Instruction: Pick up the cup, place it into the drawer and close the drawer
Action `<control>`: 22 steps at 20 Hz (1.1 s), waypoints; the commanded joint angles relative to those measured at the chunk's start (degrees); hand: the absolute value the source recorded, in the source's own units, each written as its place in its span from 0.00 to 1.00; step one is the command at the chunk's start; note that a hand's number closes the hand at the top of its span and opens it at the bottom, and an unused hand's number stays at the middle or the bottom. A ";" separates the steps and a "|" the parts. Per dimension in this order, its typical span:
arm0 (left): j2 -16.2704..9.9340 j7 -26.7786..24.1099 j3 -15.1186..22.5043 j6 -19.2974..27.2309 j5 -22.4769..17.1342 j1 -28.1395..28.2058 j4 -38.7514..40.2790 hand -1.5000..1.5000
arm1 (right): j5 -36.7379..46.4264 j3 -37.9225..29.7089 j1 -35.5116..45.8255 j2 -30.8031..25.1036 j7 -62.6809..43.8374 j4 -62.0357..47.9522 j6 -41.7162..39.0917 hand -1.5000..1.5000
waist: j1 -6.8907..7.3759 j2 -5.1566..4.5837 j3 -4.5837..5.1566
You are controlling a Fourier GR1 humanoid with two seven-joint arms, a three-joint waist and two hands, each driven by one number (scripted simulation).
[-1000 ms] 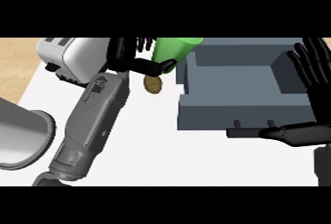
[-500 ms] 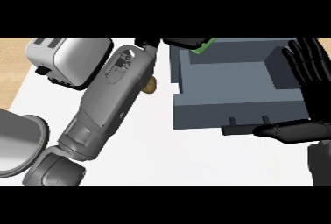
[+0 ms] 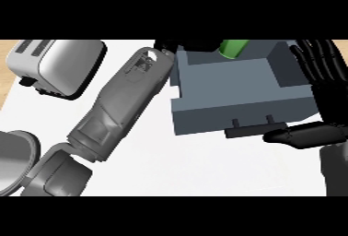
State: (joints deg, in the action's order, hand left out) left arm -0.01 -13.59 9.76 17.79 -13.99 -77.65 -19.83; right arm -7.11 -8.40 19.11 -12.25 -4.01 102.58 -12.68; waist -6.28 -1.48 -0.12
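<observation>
At the view's top edge, over the drawer's far rim, the green cup (image 3: 232, 48) is showing only as a short tilted stretch; its upper part is cut off by the edge. Black fingers of the left hand (image 3: 182, 46) are lying just beside it, to its left, and seem to be curling toward it. Whether they are actually closing round the cup cannot be told, since most of that hand is out of sight at the top.

Left forearm (image 3: 122, 106) is running as a long grey diagonal from the lower left up to that hand, passing close along the drawer's left wall.

Drawer (image 3: 231, 99) is standing pulled open, a blue-grey box with a hollow inside and a dark handle (image 3: 253, 130) on its near face. Cup is sitting above the back of this hollow, not down on its floor as far as can be seen.

Right hand (image 3: 325, 87) is resting at the view's right, fingers straight and spread upward alongside the drawer's right wall, thumb lying sideways just beside the handle.

Toaster (image 3: 58, 66) is sitting at upper left on the white counter (image 3: 176, 166). Grey round pan (image 3: 14, 161) is showing partly at lower left.
</observation>
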 commanded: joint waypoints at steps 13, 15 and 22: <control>0.01 -3.13 7.24 -2.77 -9.36 4.82 0.81 0.00 | -6.60 5.23 4.76 2.32 -0.50 -1.44 -6.49 0.00 | -5.92 -1.47 0.03; 0.01 -6.02 6.55 -3.54 -11.96 5.88 -1.12 0.00 | -8.44 7.67 4.90 2.33 -1.87 -0.90 -9.37 1.00 | -6.22 -1.37 0.10; 0.01 -14.06 4.42 -2.82 -18.47 6.36 -3.57 0.00 | -12.56 14.66 3.60 -3.31 -7.04 -0.89 -21.65 1.00 | -3.98 -0.61 0.20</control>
State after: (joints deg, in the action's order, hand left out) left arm 0.00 -23.35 14.97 13.96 -29.43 -72.44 -22.47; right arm -17.98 2.97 23.15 -12.42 -7.45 101.28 -28.82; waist -11.17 -2.53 0.00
